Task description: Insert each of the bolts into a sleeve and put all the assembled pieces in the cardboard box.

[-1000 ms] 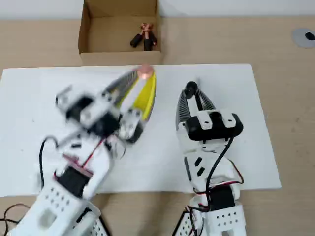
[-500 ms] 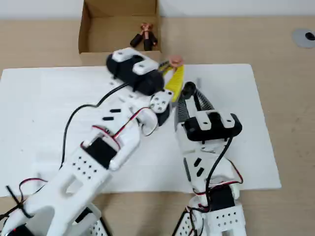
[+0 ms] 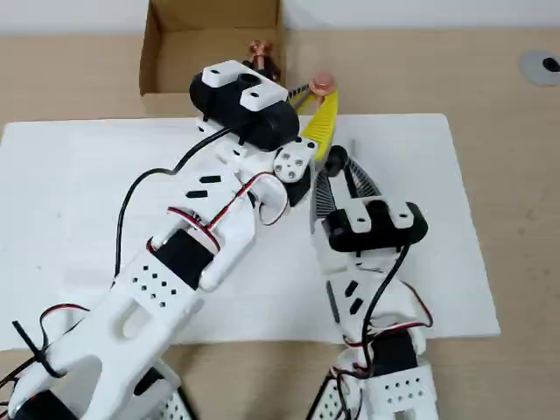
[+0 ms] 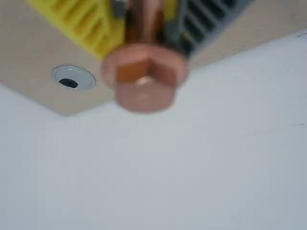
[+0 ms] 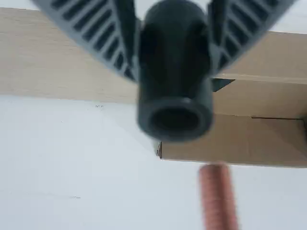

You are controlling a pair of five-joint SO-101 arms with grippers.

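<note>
My left gripper (image 3: 317, 93), with one yellow and one grey finger, is shut on a copper bolt (image 3: 323, 83) just right of the cardboard box (image 3: 156, 54). The bolt's hex head (image 4: 144, 79) fills the left wrist view's middle, held by the shank in the left gripper (image 4: 144, 19). My right gripper (image 3: 338, 163) is shut on a black sleeve (image 3: 337, 158) over the white mat, a little nearer than the bolt. In the right wrist view the sleeve's open bore (image 5: 175, 115) faces outward in the right gripper (image 5: 175, 28), and the bolt's threaded end (image 5: 218, 196) hangs beyond it. Assembled pieces (image 3: 262, 63) lie in the box.
A white mat (image 3: 70, 192) covers the wooden table in front of the box. A grey disc (image 3: 542, 66) is set in the tabletop at the far right. The left arm's body lies diagonally across the mat, close to the right arm.
The left arm swung right and away over the mat, carrying the bolt to the box's right corner beyond the sleeve. The right arm kept still with the sleeve.
</note>
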